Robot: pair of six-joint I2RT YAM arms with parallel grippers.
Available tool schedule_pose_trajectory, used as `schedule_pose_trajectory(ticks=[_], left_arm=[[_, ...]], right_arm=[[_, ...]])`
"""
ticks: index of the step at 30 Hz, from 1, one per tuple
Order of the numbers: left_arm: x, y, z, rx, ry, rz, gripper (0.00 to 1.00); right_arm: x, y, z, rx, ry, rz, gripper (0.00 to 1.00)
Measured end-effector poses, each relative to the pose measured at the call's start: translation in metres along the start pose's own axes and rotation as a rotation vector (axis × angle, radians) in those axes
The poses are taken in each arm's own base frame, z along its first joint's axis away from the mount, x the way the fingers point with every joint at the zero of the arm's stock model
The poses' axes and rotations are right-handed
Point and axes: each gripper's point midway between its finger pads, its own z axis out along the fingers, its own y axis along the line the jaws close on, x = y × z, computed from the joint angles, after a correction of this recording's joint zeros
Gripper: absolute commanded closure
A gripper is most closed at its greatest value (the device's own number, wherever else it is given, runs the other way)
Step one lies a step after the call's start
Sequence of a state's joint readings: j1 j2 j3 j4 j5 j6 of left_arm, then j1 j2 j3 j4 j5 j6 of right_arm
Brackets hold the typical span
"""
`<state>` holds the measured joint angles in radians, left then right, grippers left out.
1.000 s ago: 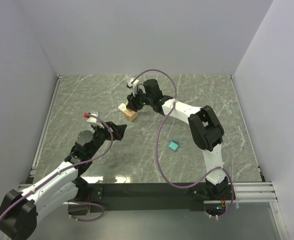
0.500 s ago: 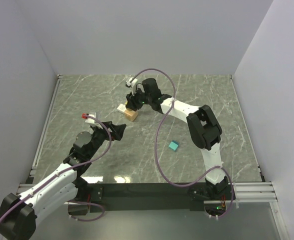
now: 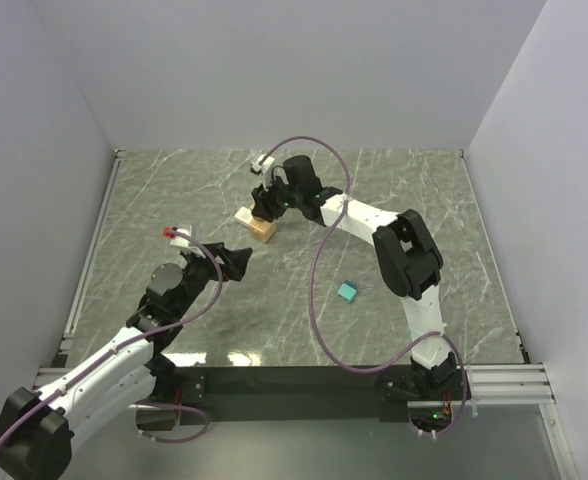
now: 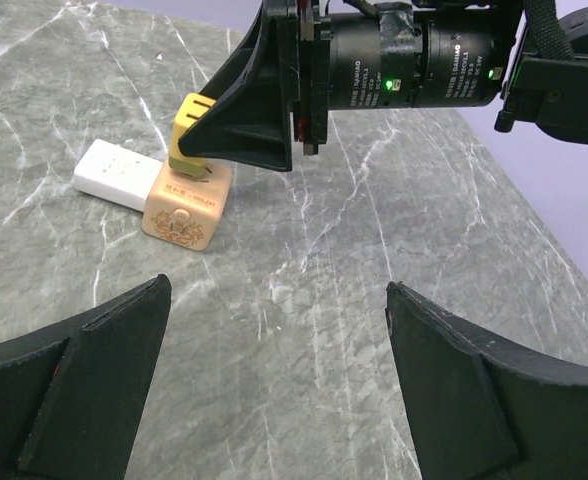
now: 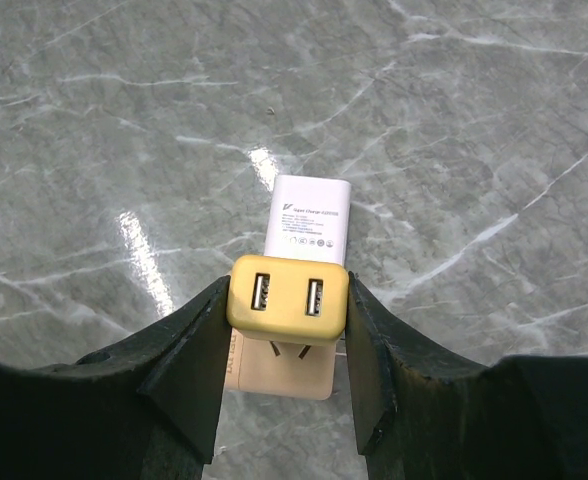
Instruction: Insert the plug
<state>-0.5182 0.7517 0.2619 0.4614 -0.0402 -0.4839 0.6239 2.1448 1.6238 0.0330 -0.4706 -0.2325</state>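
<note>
My right gripper [image 5: 286, 300] is shut on a yellow plug [image 5: 287, 298] with two USB ports, holding it just above a beige socket cube [image 5: 284, 368]; its prongs point down at the cube's top. In the left wrist view the yellow plug [image 4: 190, 135] sits tilted over the beige cube [image 4: 186, 204], under the right gripper's fingers [image 4: 249, 110]. From above, the right gripper [image 3: 266, 206] is over the cube [image 3: 263, 230] at mid-table. My left gripper [image 4: 279, 370] is open and empty, well short of the cube.
A white charger block [image 5: 309, 222] lies flat touching the beige cube's far side, also in the left wrist view [image 4: 119, 174]. A small teal block [image 3: 347, 291] lies right of centre. Purple cables loop over both arms. Walls enclose the marble table [image 3: 414, 200].
The right gripper has shifted slightly toward the back over the cube. The left arm has barely moved.
</note>
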Motion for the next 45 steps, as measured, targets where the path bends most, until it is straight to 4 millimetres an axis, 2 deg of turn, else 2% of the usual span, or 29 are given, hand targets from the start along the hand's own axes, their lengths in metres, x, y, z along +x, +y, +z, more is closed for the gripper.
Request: schedule_pose_trajectory(ticks=[16,25,32,45], left_arm=[[0.001,0.0,-0.003,0.004,-0.003,0.0,0.06],[0.005,0.0,-0.002,0.006,0.012,0.0,0.06],[0.007,0.001,-0.001,0.003,0.019,0.0,0.06],[0.007,0.002,-0.001,0.001,0.02,-0.003,0.06]], right_arm=[[0.008,0.008,-0.007,0.043,0.035,0.077,1.0],[0.024,0.03,-0.032,0.116,0.035,0.156,1.0],[0.031,0.045,-0.043,0.198,-0.013,0.151,1.0],[0.041,0.057,-0.057,0.297,-0.111,0.159,1.0]])
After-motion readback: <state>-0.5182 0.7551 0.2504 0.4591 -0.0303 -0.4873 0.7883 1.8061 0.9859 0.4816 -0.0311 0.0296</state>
